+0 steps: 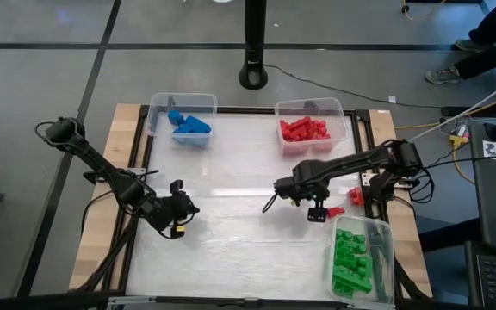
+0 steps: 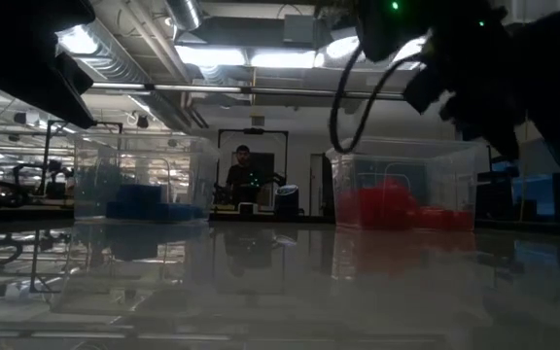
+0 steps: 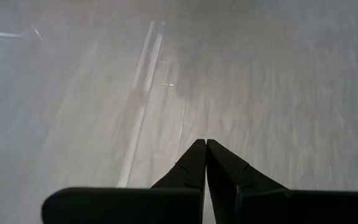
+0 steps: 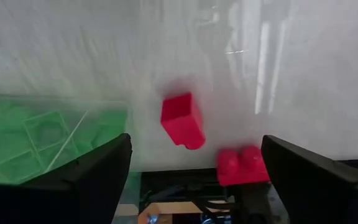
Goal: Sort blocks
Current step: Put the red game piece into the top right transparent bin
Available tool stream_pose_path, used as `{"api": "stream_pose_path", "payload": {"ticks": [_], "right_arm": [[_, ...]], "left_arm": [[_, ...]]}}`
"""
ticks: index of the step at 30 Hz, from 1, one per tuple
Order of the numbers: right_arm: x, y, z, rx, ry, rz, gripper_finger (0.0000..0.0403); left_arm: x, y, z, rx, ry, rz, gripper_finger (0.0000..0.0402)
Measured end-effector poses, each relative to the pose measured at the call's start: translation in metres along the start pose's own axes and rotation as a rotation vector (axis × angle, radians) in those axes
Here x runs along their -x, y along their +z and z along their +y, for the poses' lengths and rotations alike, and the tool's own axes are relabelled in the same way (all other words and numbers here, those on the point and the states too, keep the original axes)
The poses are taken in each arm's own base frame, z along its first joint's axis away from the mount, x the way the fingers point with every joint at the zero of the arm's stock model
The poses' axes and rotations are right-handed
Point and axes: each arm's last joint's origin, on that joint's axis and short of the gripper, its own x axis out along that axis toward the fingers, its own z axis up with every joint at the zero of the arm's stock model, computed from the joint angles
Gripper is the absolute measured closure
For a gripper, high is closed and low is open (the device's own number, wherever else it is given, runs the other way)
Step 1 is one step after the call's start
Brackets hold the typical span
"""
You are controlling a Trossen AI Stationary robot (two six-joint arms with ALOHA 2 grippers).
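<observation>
Blue blocks (image 1: 189, 126) fill the far-left bin (image 1: 182, 102), red blocks (image 1: 305, 129) the far-right bin (image 1: 310, 107). My left gripper (image 1: 177, 217) hangs clenched and empty over bare table. My right gripper (image 1: 318, 212) is spread wide above one loose red block (image 4: 183, 120); another (image 4: 241, 165) lies near the green-filled bin (image 1: 384, 258).

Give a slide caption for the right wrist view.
Open right claw above two loose red blocks beside the green bin.
</observation>
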Motion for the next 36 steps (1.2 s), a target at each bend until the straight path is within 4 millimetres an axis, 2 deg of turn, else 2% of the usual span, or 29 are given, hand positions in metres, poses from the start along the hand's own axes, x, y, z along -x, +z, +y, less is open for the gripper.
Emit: {"api": "stream_pose_path", "payload": {"ticks": [8,21,36], "right_arm": [[-0.024,-0.001,-0.002,0.018,0.060,0.059,0.0047],[-0.041,-0.003,-0.005,0.038,0.083,0.089,0.0047],[-0.084,-0.009,-0.013,0.020,0.102,0.130,0.0047]], "left_arm": [[0.000,0.001,0.000,0.006,-0.005,-0.007,0.0398],[0.000,0.003,-0.002,-0.021,-0.020,-0.031,0.0398],[0.000,0.004,-0.002,-0.046,-0.015,-0.036,0.0398]]}}
